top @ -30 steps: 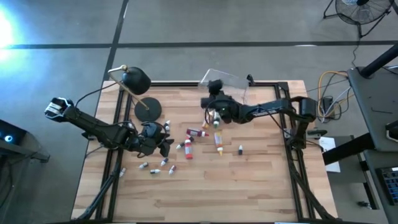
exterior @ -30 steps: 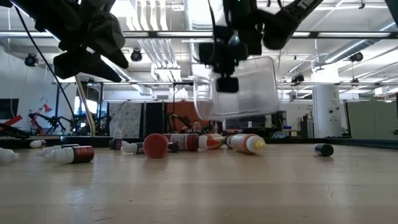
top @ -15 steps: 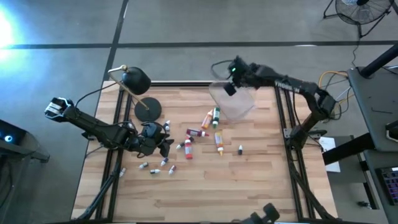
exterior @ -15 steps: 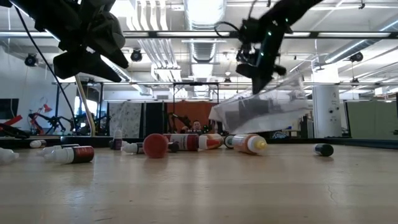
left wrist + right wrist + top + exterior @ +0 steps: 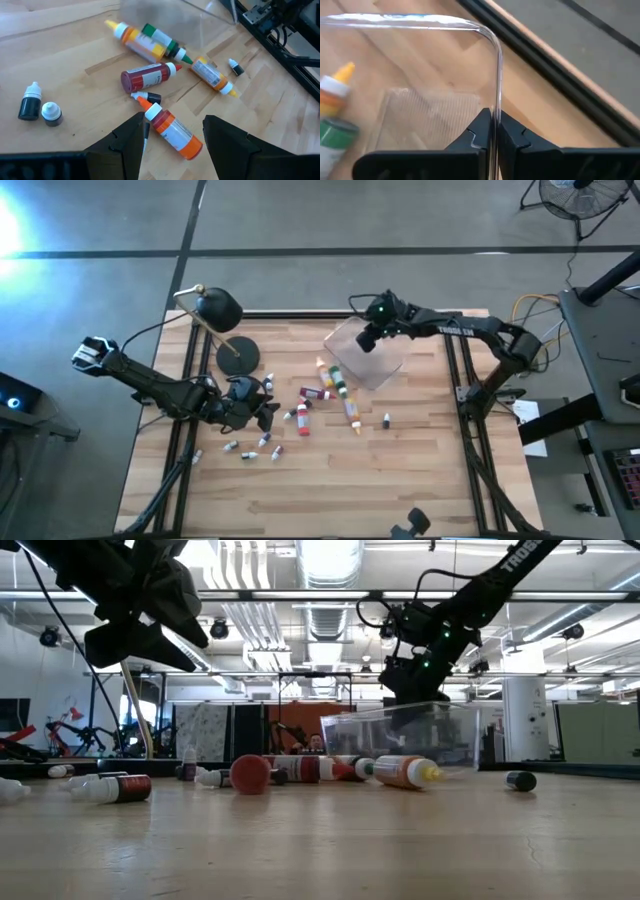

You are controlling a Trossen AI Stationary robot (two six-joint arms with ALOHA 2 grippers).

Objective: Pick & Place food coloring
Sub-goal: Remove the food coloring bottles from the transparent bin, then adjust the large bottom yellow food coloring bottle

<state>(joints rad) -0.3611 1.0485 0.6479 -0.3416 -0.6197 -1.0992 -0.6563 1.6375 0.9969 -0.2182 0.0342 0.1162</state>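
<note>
The light wooden plank table (image 5: pixel 330 480) is seen from above with a black round-headed desk lamp (image 5: pixel 220 310) standing at its far left corner. A clear rectangular plastic tub (image 5: pixel 366 358) is set at the far middle of the table, open side up; its thin rim is pinched between the pressed-together fingers of the right gripper (image 5: pixel 491 131), as the right wrist view shows plainly.

The food coloring is scattered on the table in front of the tub, none of it inside. A larger group lies just beside the tub's near wall: an orange bottle with a yellow cap (image 5: pixel 134 39), a green-and-white bottle (image 5: pixel 161 38), a dark red bottle with a white cap (image 5: pixel 149 78), a further orange bottle with a white collar (image 5: pixel 172 129) and a yellow-labelled one (image 5: pixel 212 76). Small dropper bottles (image 5: pixel 255 448) are strewn nearer the left arm, and one tiny dark bottle (image 5: pixel 387 420) lies apart on the right.

The left gripper (image 5: pixel 172 131) is held above the table with its fingers spread and nothing between them. The orange bottle with the white collar lies directly ahead of those fingers, its long axis running slantwise across the gap. The left arm is judged the nearer and free one for a pick.
</note>
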